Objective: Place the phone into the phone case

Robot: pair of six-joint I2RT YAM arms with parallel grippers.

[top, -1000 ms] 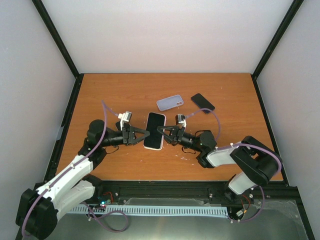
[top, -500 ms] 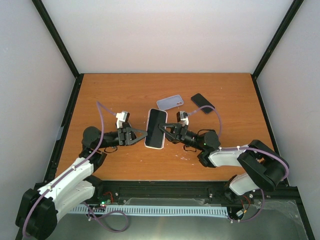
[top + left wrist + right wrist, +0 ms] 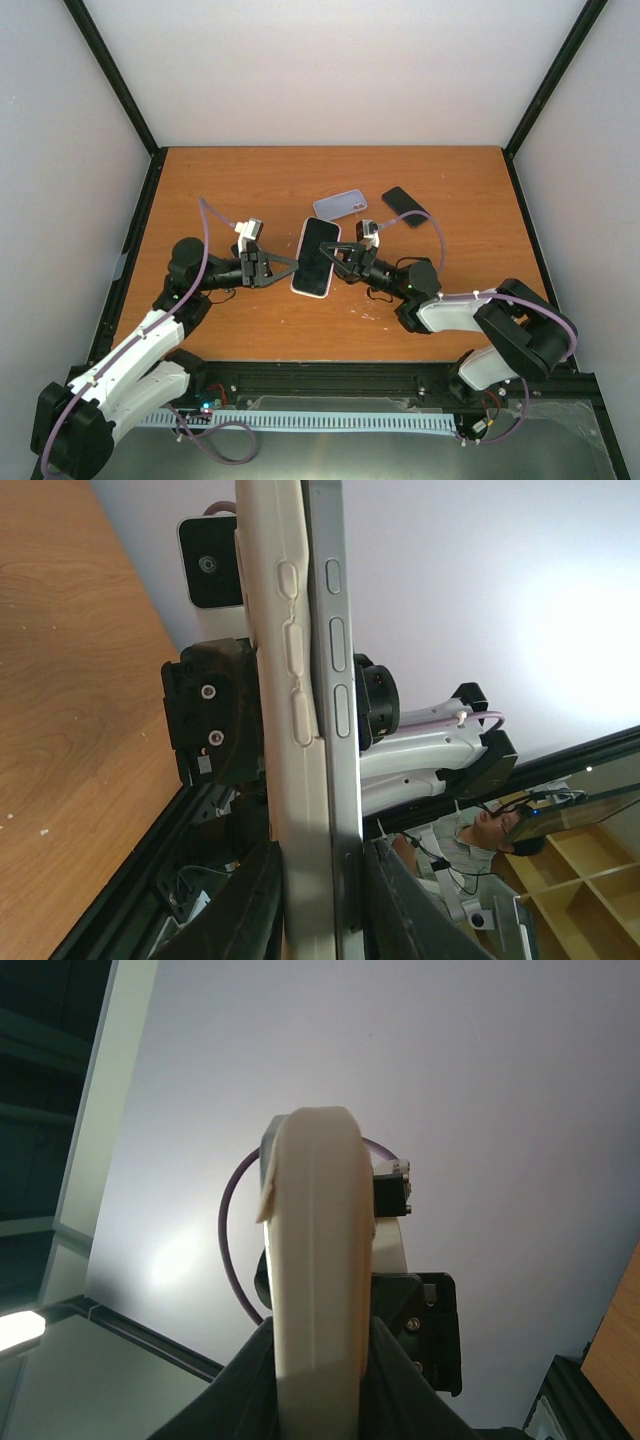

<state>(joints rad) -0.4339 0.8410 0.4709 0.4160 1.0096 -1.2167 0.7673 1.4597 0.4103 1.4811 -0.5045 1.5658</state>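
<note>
So the black-screened phone (image 3: 318,255), half-seated in its cream case (image 3: 285,730), hangs above the counter (image 3: 230,190), pinched between the right hand (image 3: 333,254) and the left hand (image 3: 292,265), which has clamped down since a second ago.

centre: phone (image 3: 317,257) between left fingers (image 3: 255,910) and right fingers (image 3: 240,1390) | behind it: spare case (image 3: 340,205) | right of that: second phone (image 3: 405,207), on tabletop (image 3: 230,180)

No legible txt, labels, nos. in any view.
</note>
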